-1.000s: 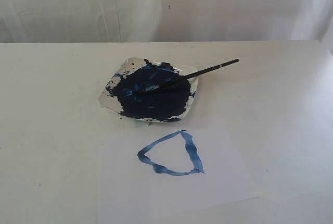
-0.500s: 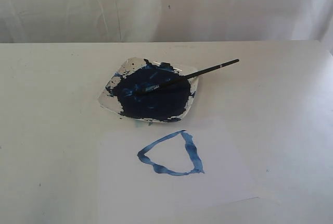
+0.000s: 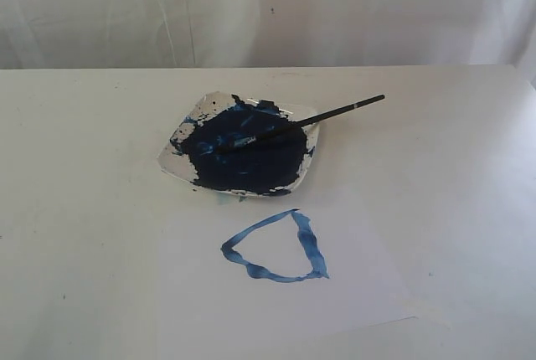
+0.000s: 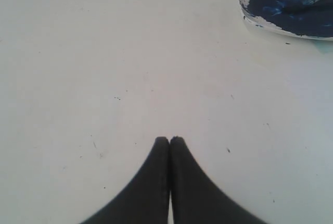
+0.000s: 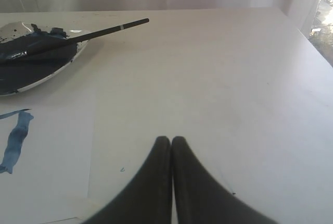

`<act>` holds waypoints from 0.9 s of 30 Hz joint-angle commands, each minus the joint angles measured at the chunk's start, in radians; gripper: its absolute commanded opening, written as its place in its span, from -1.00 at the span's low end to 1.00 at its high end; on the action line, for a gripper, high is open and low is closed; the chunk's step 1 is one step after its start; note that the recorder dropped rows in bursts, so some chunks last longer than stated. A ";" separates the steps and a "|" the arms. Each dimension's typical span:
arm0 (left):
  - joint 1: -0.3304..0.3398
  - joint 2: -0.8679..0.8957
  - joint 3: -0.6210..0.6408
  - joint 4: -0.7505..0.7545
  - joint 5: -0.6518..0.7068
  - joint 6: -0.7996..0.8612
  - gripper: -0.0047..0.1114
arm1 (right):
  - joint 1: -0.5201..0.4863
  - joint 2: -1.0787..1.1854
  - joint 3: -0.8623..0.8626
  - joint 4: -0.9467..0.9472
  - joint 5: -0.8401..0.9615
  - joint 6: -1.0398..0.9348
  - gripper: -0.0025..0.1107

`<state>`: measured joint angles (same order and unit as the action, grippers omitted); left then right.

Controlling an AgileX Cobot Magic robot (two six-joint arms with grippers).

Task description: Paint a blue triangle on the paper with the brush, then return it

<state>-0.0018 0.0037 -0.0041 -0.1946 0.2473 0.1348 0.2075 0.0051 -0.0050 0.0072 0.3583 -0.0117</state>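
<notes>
The triangle (image 3: 308, 244) is wavy medium blue, the paper (image 3: 360, 289) white. Navy smears the white plate (image 3: 170, 156); the brush (image 3: 335, 113) is black.

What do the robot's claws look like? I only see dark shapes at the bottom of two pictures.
The left gripper and the right gripper look alike: each has two smooth, matte black fingers, broad at the base, curving in to narrow, rounded tips. No cables or markings show on them. Nothing of the robot beyond these fingers is in view.
</notes>
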 commanded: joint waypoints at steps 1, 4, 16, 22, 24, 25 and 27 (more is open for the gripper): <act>0.001 -0.004 0.004 -0.005 0.008 -0.002 -0.92 | 0.002 -0.005 0.005 0.000 -0.008 -0.004 -0.96; 0.001 -0.004 0.004 -0.005 0.008 -0.009 -0.92 | 0.002 -0.005 0.005 0.000 -0.008 -0.004 -0.96; 0.029 -0.004 0.004 0.121 -0.001 -0.157 -0.92 | 0.002 -0.005 0.005 0.000 -0.008 -0.004 -0.96; 0.029 -0.004 0.004 0.264 -0.001 -0.348 -0.92 | 0.002 -0.005 0.005 0.000 -0.008 -0.004 -0.96; 0.029 -0.004 0.004 0.264 -0.010 -0.348 -0.92 | 0.002 -0.005 0.005 0.000 -0.008 -0.004 -0.96; 0.029 -0.004 0.004 0.264 -0.010 -0.343 -0.92 | 0.002 -0.005 0.005 0.000 -0.008 -0.004 -0.96; 0.029 -0.004 0.004 0.264 -0.010 -0.331 -0.92 | 0.002 -0.005 0.005 0.000 -0.008 -0.004 -0.96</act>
<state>0.0256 0.0037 -0.0041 0.0614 0.2449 -0.1938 0.2075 0.0051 -0.0050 0.0072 0.3583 -0.0117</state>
